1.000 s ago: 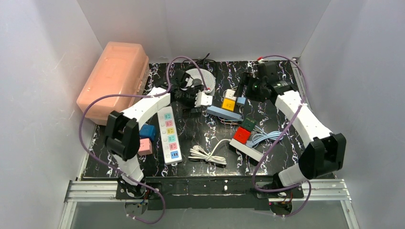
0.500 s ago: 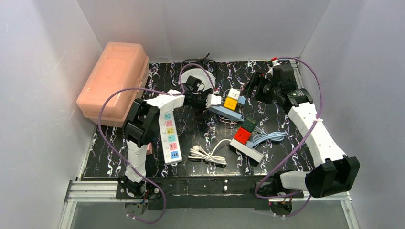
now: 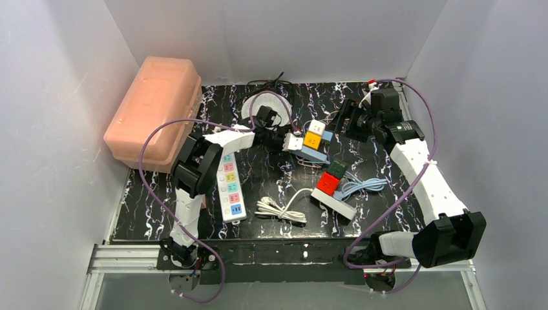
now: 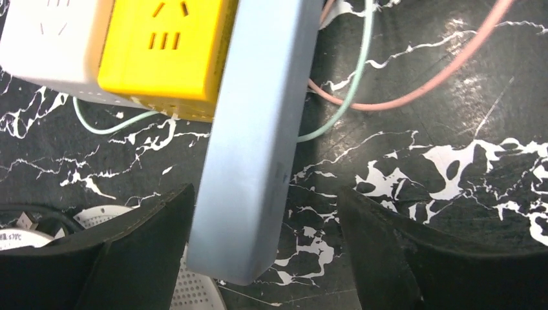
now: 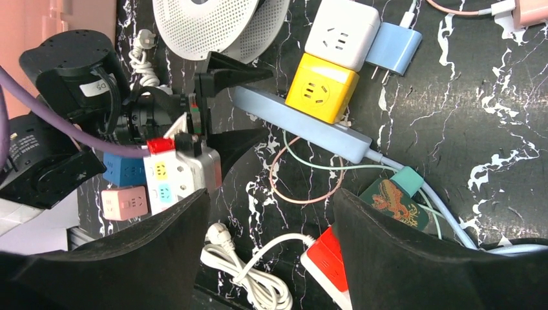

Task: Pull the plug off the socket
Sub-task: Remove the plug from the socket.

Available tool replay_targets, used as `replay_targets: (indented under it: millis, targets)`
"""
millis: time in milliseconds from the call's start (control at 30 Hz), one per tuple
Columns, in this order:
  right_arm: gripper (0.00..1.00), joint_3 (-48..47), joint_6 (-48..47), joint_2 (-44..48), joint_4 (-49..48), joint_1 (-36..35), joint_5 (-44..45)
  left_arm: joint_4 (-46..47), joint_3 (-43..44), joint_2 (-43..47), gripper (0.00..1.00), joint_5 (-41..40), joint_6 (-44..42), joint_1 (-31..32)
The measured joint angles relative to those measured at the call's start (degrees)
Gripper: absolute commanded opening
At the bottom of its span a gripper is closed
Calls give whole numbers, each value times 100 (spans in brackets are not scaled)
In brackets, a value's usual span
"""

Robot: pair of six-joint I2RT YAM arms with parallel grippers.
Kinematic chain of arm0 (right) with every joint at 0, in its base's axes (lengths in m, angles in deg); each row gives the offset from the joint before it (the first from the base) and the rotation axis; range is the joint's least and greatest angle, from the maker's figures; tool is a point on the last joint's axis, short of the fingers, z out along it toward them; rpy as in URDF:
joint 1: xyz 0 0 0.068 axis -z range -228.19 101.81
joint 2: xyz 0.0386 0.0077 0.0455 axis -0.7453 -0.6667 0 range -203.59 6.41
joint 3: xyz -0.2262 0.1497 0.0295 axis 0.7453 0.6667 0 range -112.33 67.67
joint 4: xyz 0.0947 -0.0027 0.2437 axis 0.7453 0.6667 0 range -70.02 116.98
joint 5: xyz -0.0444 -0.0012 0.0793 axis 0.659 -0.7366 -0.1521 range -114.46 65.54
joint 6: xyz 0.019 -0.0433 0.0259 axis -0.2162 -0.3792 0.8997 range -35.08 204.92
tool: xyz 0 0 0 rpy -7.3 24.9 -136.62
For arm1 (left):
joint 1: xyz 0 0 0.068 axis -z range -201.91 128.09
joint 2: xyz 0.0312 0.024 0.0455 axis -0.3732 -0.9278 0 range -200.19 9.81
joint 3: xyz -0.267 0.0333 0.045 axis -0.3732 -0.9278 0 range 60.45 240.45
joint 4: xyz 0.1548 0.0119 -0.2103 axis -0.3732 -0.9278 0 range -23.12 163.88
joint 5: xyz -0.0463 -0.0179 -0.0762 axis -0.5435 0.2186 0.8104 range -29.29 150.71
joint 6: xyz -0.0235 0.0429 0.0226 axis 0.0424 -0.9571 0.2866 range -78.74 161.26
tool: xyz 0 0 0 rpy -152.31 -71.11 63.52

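On the black marbled table (image 3: 388,194), a pink storage box (image 3: 155,106) stood well to the left of the light-blue power strip (image 3: 304,154), with a white power strip (image 3: 229,184) of coloured sockets lying between the two. The left gripper (image 3: 287,141) had its two fingers spread wide on either side of the light-blue strip's free end and had not closed on it. The wrist view showed one finger (image 4: 139,248) just beside the strip's edge and the other (image 4: 400,252) apart from it. The right gripper (image 3: 342,119) hung above and to the right of the strip, its fingers likewise parted and holding nothing. A yellow cube adapter (image 3: 312,140), taken here as the plug to be pulled, sat pushed into the strip's face, with a white cube adapter (image 3: 316,126) touching its far side.

The risk, on this reading, was that the strip looked light and lay loose. If the left gripper's hold proved weak or off-centre, a pull on the yellow cube would likely lift or drag the whole strip rather than free the plug. The white cube could also come away with it or crowd the right fingers. The yellow cube sat along the strip just beyond the left fingertips, outside their span, and ahead of the right gripper, touched by neither
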Motion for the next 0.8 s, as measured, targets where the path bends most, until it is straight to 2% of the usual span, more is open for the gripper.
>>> replay_targets:
  millis: [67, 167, 267, 333, 533, 800]
  targets:
    - [77, 0, 0, -7, 0, 20, -35, 90, -94, -9, 55, 94, -372, 22]
    - [77, 0, 2, -24, 2, 28, -87, 463, -343, -9, 26, 197, -992, 50]
    - [81, 0, 0, -74, 13, 35, -118, 1014, -645, -22, 4, 262, -1370, 68]
    - [85, 0, -4, -122, 35, 35, -127, 1421, -796, -57, 0, 326, -1681, 70]
    - [88, 90, -76, -219, 175, 28, -72, 2470, -1150, -118, 0, 166, -2079, 146]
    - [90, 1021, -225, -37, 11, -341, 330, 3309, -1552, -70, 0, -476, -2518, 278]
